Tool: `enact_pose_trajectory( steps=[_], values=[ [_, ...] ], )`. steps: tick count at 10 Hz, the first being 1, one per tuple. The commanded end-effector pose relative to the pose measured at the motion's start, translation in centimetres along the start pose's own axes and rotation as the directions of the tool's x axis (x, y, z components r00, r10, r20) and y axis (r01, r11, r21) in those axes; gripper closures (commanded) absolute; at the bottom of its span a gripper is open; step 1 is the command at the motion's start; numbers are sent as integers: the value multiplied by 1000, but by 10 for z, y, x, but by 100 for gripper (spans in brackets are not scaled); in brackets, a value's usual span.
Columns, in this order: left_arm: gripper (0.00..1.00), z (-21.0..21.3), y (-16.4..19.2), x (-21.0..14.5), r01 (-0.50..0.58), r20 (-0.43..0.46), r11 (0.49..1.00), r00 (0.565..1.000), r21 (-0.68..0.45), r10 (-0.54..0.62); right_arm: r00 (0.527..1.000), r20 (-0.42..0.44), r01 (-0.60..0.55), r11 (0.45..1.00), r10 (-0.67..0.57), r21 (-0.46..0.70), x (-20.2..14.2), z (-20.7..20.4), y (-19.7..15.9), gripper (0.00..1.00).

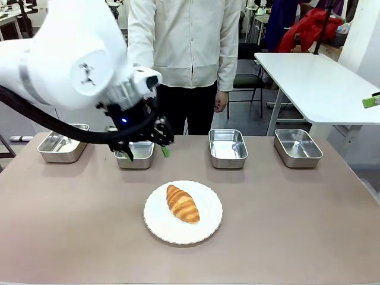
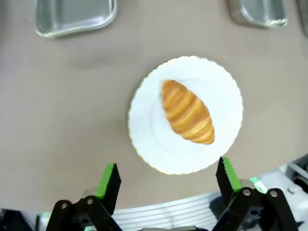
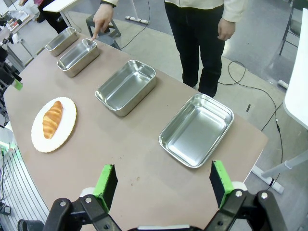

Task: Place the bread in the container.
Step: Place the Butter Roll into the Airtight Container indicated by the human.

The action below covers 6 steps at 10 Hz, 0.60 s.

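The bread (image 1: 182, 203), a golden-brown croissant-shaped roll, lies on a round white plate (image 1: 157, 228) in the middle of the table. Four steel pans stand in a row behind it. A person's finger (image 3: 94, 34) points at the far rim of the container (image 1: 135, 153), the second pan from the left. My left gripper (image 1: 146, 153) hangs open in front of that pan, above the table. In the left wrist view the left gripper (image 2: 168, 178) is open, with the bread (image 2: 187, 111) below and ahead of it. My right gripper (image 3: 162, 179) is open, high above the table's right end.
The other pans sit at the far left (image 1: 63, 142), right of centre (image 1: 227, 147) and far right (image 1: 297, 146). The person (image 1: 184, 47) stands at the far edge. A white table (image 1: 314, 83) is at the back right. Bare tabletop surrounds the plate.
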<state>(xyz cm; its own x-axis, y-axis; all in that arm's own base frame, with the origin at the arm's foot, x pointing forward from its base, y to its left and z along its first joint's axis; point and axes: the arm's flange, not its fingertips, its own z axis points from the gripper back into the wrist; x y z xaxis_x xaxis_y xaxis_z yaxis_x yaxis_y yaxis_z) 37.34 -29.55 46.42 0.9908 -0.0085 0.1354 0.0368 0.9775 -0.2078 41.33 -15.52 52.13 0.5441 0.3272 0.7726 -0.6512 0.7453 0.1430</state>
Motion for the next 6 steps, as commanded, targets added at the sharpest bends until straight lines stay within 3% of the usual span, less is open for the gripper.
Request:
enact_pose_trajectory(
  steps=[1,2,3,6],
  values=[
    [0,-27,-26,7,-71,6,997,997,-4,71,1000,25,-10,1000,9,6,1,-1,-1,0],
    [0,-21,-20,1,-72,-45,997,996,37,74,1000,25,-10,1000,9,6,1,-1,-1,0],
    [0,-19,-13,-1,-38,-16,999,999,-4,38,1000,25,-10,1000,9,6,1,-1,-1,0],
    [0,-29,-19,-2,-57,-36,998,998,0,57,1000,25,-10,1000,9,6,1,-1,-1,0]
  ],
)
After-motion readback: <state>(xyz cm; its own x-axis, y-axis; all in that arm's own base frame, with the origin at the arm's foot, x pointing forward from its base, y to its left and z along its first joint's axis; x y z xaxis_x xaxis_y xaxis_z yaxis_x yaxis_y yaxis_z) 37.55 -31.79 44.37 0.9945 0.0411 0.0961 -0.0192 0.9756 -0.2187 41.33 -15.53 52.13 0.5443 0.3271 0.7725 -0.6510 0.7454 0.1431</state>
